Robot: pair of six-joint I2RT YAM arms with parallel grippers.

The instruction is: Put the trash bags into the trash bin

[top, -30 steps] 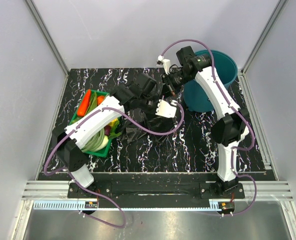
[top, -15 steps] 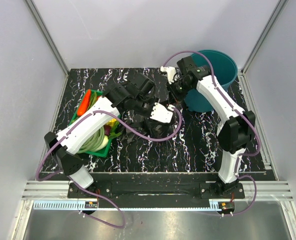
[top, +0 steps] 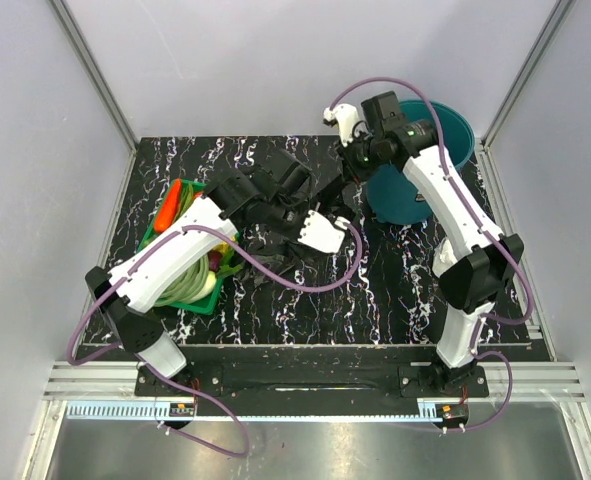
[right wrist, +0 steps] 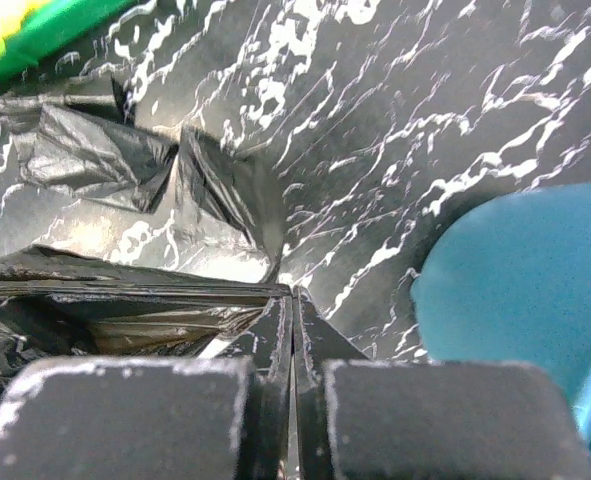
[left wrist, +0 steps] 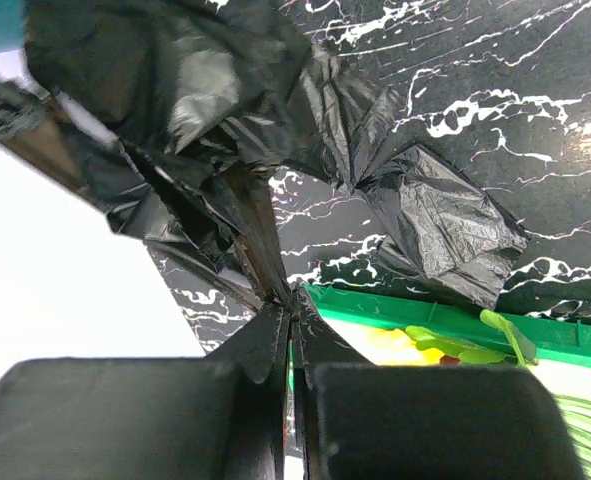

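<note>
1. the right gripper (right wrist: 293, 300) stays pinched flat on a fold of the larger trash bag (right wrist: 105, 300). over the last second it has drawn in closer to the trash bin (top: 457, 135) and now hangs just beside its wall.
2. the left gripper (left wrist: 293, 330) stays clamped on another fold of the same bag. its wrist has slid a little further from the bin.
3. the film runs taut between the two grippers, with less of it slumped on the table (top: 395, 290) than before.
4. the right arm's forearm crosses in front of the bin, and its elbow has swung out, away from the bin.
5. the left arm reaches diagonally toward the bin, its elbow low and far from it.
6. the small folded trash bag (left wrist: 445, 225) lies flat on the table, well apart from the bin and just beside the green tray (left wrist: 415, 315).
</note>
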